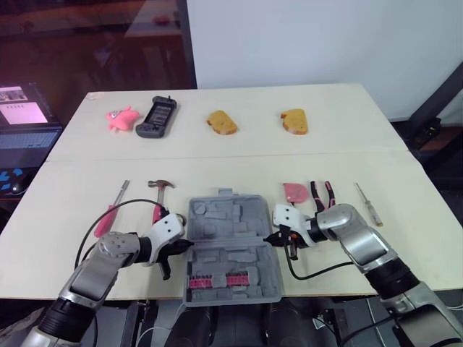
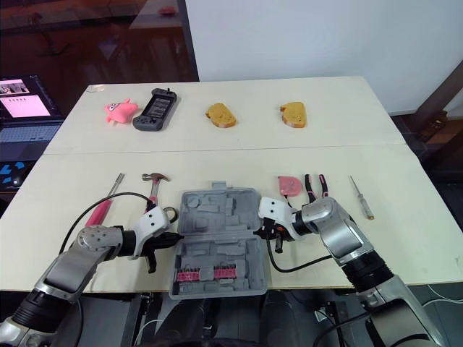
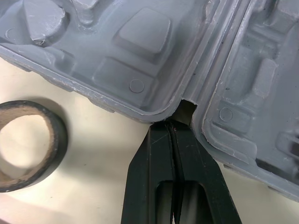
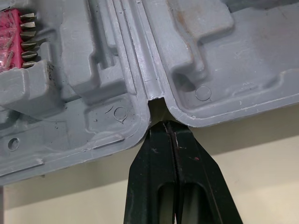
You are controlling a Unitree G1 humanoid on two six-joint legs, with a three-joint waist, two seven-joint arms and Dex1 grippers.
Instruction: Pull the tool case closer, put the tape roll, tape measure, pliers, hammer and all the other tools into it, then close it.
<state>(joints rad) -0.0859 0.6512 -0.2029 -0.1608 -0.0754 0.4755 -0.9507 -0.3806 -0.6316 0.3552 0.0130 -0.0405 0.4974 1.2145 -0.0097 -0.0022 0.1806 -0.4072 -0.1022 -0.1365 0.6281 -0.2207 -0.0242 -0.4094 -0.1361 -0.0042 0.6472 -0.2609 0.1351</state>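
Observation:
The grey tool case [image 1: 230, 246] lies open at the table's near edge, with a pink bit holder [image 1: 221, 280] in its near half. My left gripper [image 1: 188, 246] is shut, its tips [image 3: 174, 125] pressed into the hinge notch on the case's left side. My right gripper [image 1: 270, 238] is also shut, with its tips [image 4: 172, 125] in the hinge notch on the right side. The tape roll [image 3: 28, 144] lies just left of the case. Behind lie the hammer [image 1: 159, 189] and a pink-handled screwdriver [image 1: 112, 213]. Right of the case are the pink tape measure [image 1: 295, 191], the pliers [image 1: 322, 195] and a small screwdriver [image 1: 367, 204].
Along the far side of the table lie a pink toy [image 1: 121, 118], a black controller [image 1: 157, 117] and two bread pieces [image 1: 221, 122] [image 1: 294, 121]. A screen [image 1: 22, 116] stands off the table's left edge.

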